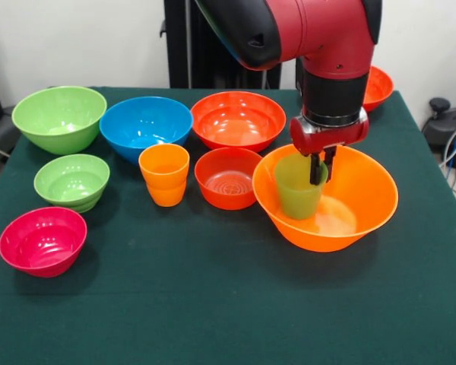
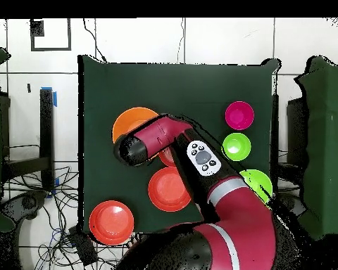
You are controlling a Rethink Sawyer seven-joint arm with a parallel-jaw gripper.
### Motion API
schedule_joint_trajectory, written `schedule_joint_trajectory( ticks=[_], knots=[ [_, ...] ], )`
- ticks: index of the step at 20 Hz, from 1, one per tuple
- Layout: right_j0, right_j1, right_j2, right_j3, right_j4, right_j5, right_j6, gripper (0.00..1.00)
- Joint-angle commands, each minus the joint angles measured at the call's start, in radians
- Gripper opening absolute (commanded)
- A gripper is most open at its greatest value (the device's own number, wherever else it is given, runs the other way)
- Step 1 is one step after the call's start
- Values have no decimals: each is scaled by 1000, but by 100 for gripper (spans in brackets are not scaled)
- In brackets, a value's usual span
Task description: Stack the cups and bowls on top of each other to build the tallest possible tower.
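Note:
My gripper (image 1: 323,169) hangs over the largest orange bowl (image 1: 365,205) at the right. Its two fingers straddle the right wall of the translucent green cup (image 1: 295,192) and are shut on it. The cup stands upright inside the bowl, low near its bottom. Two nested orange cups stand in the middle of the table. The small red-orange bowl (image 1: 228,179) sits just left of the big bowl. The small green bowl (image 1: 72,181) is at the left. In the overhead view my arm (image 2: 165,137) hides the gripper and the cup; the orange bowl's rim (image 2: 129,119) shows.
A large green bowl (image 1: 59,118), a blue bowl (image 1: 146,125) and a red-orange bowl (image 1: 238,120) line the back. A pink bowl (image 1: 42,240) sits front left. Another red-orange bowl (image 1: 378,85) is at the back right corner.

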Motion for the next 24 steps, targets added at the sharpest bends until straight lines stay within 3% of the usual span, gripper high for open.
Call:
schedule_joint_trajectory(
  ticks=[1,24],
  knots=[
    [7,61,52,71,25,91,-210,0],
    [61,67,32,18,16,25,-120,0]
  ],
)
